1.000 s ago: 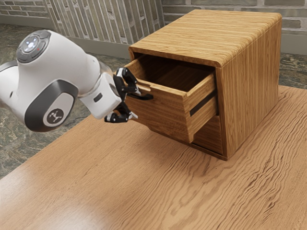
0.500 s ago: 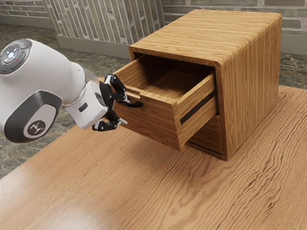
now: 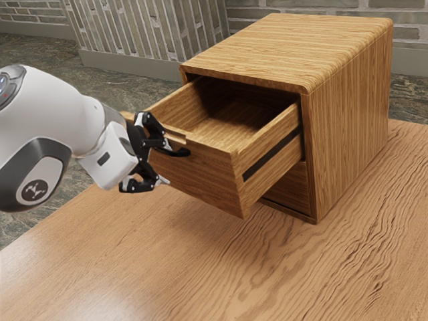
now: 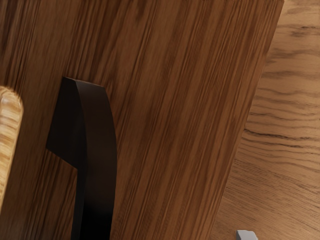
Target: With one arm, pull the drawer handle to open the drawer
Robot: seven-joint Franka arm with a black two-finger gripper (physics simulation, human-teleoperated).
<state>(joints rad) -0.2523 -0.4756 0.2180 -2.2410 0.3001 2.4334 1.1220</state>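
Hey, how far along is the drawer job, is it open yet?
Mostly done: the drawer stands well out of the cabinet, its inside exposed. In hand: the gripper is at the black handle on the drawer front, fingers spread wide. Left: perhaps a little more pull, since the drawer's rear sits inside the cabinet; how much travel remains can't be seen.

No legible text, numbers or labels. Only marking is a small white emblem (image 3: 33, 190) on the grey joint cap of the arm (image 3: 50, 127). It's a symbol, not letters.
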